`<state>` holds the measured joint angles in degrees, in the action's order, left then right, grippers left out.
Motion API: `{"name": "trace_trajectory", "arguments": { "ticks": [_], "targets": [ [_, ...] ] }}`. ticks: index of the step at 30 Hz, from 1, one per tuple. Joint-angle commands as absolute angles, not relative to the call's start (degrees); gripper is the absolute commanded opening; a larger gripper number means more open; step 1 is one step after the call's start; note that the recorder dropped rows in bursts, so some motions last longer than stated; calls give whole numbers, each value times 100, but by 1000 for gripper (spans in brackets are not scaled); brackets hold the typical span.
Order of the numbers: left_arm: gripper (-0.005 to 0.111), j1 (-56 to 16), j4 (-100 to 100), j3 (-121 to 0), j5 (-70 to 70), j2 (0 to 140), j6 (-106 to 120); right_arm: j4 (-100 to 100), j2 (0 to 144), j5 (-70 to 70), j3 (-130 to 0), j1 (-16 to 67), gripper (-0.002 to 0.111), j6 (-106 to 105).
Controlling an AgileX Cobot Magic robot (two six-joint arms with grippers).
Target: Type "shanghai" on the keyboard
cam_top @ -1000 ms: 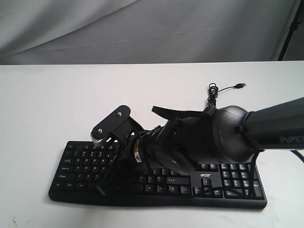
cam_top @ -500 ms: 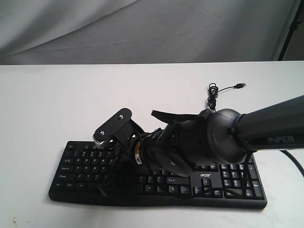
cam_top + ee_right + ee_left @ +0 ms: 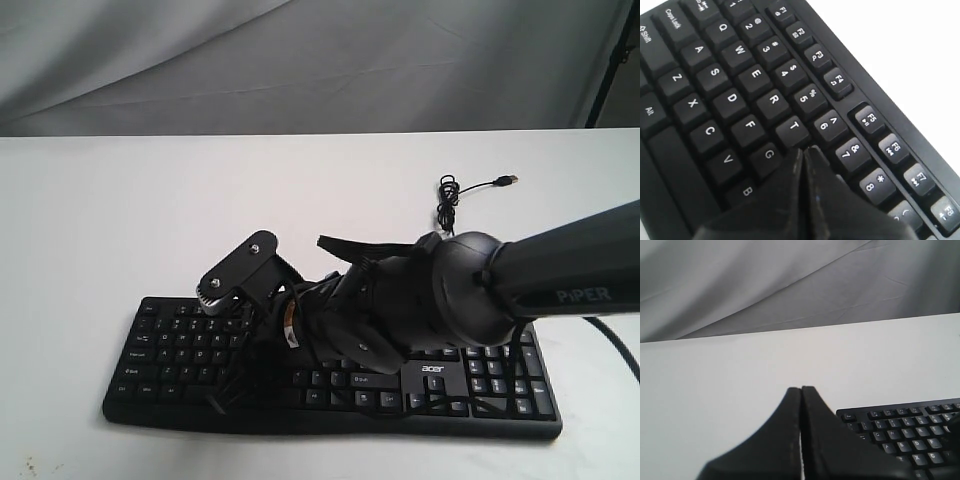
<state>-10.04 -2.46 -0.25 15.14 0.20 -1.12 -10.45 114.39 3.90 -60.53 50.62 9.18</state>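
The black keyboard [image 3: 490,392] lies along the table's front edge, its "acer" logo at the right. My right arm reaches across it from the right. My right gripper [image 3: 235,370] is shut and points down over the letter keys. In the right wrist view the shut tips [image 3: 804,150] sit over the keyboard [image 3: 730,95] just past the T and G keys, hiding the keys beneath them; I cannot tell if they touch. My left gripper [image 3: 801,388] is shut on nothing, high over the table. The left arm is outside the exterior view.
The keyboard's thin black USB cable [image 3: 450,195] lies coiled on the white table [image 3: 120,210] behind the keyboard, its plug pointing right. A grey cloth backdrop [image 3: 300,60] hangs behind the table. A black stand leg [image 3: 610,70] shows at the far right.
My right arm has shifted a little lower over the keyboard. The keyboard and cable have not moved.
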Motion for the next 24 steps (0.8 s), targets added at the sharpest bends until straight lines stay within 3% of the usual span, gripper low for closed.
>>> {"name": "trace_trajectory", "arguments": {
  "ticks": [1, 24],
  "targets": [
    [0, -1024, -248, 0, 1498, 0, -128, -1036, 11439, 366, -6042, 5076, 0, 890],
    [0, -1024, -248, 0, 1498, 0, -128, -1036, 11439, 191, -5776, 5085, 0, 890]
  ]
}}
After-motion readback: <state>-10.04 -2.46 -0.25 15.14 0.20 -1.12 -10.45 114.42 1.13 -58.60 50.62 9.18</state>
